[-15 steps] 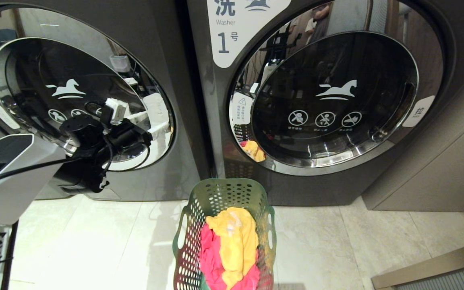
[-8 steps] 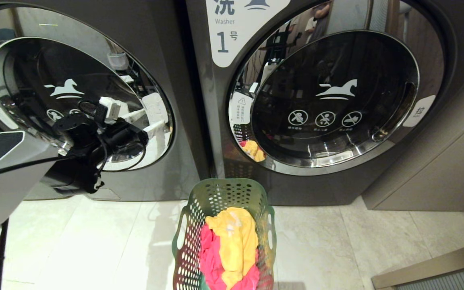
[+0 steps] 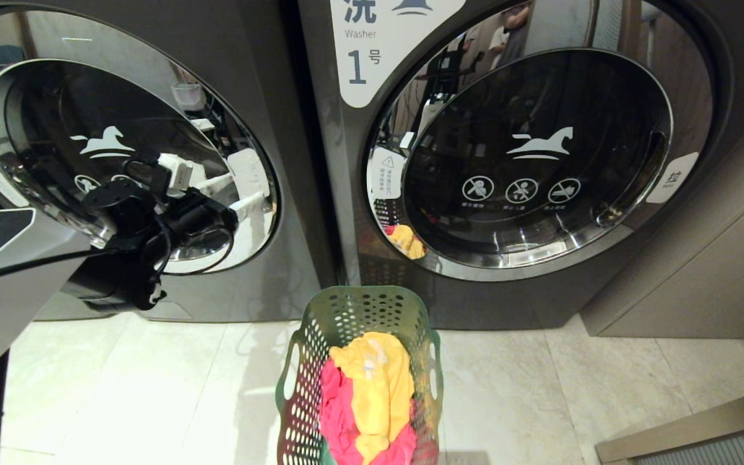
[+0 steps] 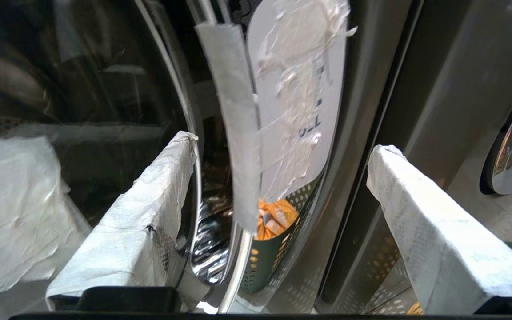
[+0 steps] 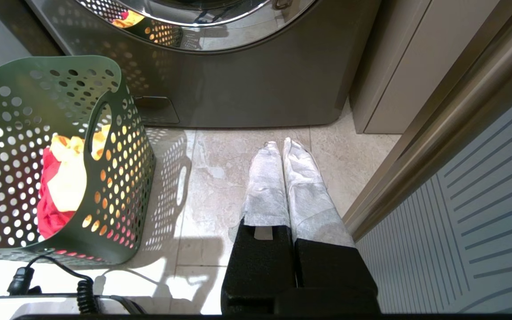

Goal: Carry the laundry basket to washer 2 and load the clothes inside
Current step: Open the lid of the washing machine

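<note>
The green laundry basket [image 3: 320, 323] stands on the tiled floor before the gap between the two machines. It holds the clothes: a yellow garment [image 3: 375, 381] on a pink-red one [image 3: 336, 413]. The left machine is washer 2 [image 3: 281, 161], its round door [image 3: 55, 110] shut and its number out of view. My left gripper [image 3: 236, 194] is open at that door's right edge. In the left wrist view the left gripper [image 4: 282, 144] straddles the chrome rim [image 4: 214, 249] and a taped white label [image 4: 300, 89]. My right gripper [image 5: 278, 144] hangs shut and empty over the floor, beside the basket [image 5: 118, 178].
Washer 1 [image 3: 359, 71] stands on the right with its door shut, reflecting the basket. A beige cabinet [image 3: 701, 271] adjoins it. A slatted panel [image 5: 482, 200] runs close along my right gripper. A coiled cable [image 5: 82, 289] lies near the basket's foot.
My left arm has crept slightly up and to the left along the door. The basket, the clothes and the right gripper have not moved.
</note>
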Robot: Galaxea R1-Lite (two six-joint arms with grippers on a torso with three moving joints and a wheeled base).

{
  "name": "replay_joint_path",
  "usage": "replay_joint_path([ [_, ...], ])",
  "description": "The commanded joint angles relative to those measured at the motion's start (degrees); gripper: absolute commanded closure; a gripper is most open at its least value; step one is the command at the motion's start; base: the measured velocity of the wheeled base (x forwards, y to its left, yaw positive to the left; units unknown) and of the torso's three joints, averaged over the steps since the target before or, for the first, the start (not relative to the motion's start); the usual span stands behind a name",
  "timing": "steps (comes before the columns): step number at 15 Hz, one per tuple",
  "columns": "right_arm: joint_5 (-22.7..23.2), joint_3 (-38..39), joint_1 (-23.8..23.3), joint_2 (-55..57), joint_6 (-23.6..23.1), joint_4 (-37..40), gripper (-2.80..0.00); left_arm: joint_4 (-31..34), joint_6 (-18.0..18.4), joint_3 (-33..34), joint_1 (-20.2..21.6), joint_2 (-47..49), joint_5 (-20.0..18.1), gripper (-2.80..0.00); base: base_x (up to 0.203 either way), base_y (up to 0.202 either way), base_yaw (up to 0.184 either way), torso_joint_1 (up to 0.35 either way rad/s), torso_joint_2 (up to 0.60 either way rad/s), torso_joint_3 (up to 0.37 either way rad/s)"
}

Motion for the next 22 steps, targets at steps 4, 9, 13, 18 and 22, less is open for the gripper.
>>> replay_joint_path([
  [4, 0.0, 0.0, 0.0, 0.0, 0.0, 0.0, 0.0, -0.4, 0.1, -1.3, -0.9, 0.7, -0.1, -2.8, 0.0, 0.0, 0.0, 0.0, 0.0, 0.0],
  [9, 0.1, 0.0, 0.0, 0.0, 0.0, 0.0, 0.0, -0.4, -0.2, -1.4, -1.3, 1.1, -0.5, -2.8, 0.0, 0.0, 0.0, 0.0, 0.0, 0.0],
  [13, 0.0, 0.0, 0.0, 0.0, 0.0, 0.0, 0.0, 0.0, -0.2, -3.9, -1.6, 2.8, -1.0, -2.8, 0.0, 0.0, 0.0, 0.0, 0.0, 0.0],
  [18, 0.0, 0.0, 0.0, 0.0, 0.0, 0.0, 0.0, 1.2, -3.6, -7.4, -1.2, 4.1, -4.5, -2.8, 0.0, 0.0, 0.0, 0.0, 0.0, 0.0],
  [22, 0.0, 0.0, 0.0, 0.0, 0.0, 0.0, 0.0, 1.7, -6.7, -10.6, -0.7, 5.6, -7.4, -2.8, 0.0, 0.0, 0.0, 0.0, 0.0, 0.0],
])
